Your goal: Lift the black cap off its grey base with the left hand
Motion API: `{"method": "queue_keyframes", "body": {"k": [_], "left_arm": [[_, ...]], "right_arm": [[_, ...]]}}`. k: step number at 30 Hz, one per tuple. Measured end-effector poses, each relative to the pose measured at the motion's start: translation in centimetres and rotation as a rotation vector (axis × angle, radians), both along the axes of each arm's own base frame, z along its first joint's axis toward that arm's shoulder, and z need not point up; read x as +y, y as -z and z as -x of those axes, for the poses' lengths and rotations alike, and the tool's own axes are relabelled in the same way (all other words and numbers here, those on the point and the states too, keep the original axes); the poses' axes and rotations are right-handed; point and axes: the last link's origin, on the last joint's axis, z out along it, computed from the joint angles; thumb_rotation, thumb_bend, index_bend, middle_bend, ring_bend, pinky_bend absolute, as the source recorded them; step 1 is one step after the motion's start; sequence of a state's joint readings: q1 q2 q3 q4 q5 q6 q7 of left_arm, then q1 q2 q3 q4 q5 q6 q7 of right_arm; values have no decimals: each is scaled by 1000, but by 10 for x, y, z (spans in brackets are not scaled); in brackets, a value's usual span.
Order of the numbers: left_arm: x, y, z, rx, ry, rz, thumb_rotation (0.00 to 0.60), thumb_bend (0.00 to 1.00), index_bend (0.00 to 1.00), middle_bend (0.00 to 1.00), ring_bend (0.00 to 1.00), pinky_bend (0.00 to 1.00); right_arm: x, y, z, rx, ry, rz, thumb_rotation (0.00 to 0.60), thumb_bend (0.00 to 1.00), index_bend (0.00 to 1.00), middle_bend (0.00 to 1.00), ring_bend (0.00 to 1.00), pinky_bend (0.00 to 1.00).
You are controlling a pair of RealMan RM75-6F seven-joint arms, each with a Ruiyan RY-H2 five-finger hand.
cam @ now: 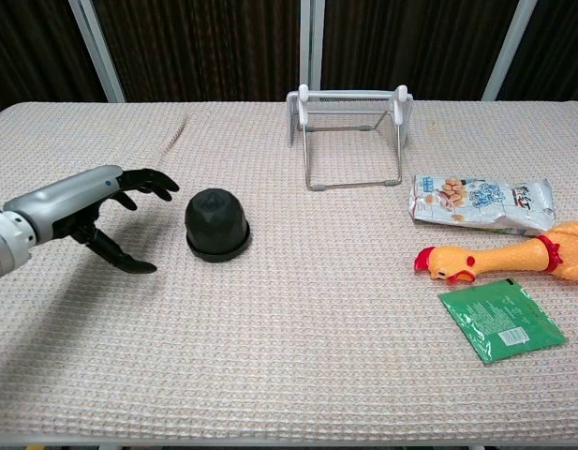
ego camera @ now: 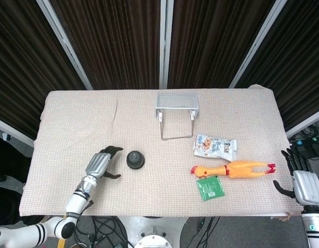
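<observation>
The black cap (ego camera: 135,157) (cam: 215,217) sits on its grey base (cam: 216,250), left of the table's middle. My left hand (ego camera: 102,164) (cam: 101,212) hovers just to the cap's left, open, with fingers and thumb spread toward it and a small gap between fingertips and cap. My right hand (ego camera: 302,180) is at the table's right edge, open and holding nothing; the chest view does not show it.
A wire rack (ego camera: 176,107) (cam: 350,131) stands behind the cap to the right. A snack bag (ego camera: 215,146) (cam: 481,201), a rubber chicken (ego camera: 231,169) (cam: 509,256) and a green sachet (ego camera: 210,187) (cam: 501,319) lie on the right half of the cloth-covered table (ego camera: 87,124).
</observation>
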State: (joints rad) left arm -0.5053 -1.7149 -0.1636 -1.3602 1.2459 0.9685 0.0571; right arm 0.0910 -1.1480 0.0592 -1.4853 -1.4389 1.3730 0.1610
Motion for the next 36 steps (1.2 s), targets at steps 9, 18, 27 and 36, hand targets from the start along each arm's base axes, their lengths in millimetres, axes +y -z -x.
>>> {"method": "queue_keyframes", "body": {"k": [9,18,27,36], "left_arm": [[10,14,-15,8,27,23,600,70,164,165,114,206],[23,22,-23,45,62,57,600,70,163,171,114,208],[32,27,-28,58,61,72,600,70,163,177,114,209],[29,27,-35,31,77,81,600,71,164,210,115,210]], "right_arm": [[0,0,5,-8,12,1,600,188,0,0,0,0],[0,1,8,-8,20,-3,600,187,0,0,0,0],[-1,2,11,-11,32,-6,600,187,0,0,0,0],[-1,1,14,-12,46,-5,600,188,0,0,0,0]]}}
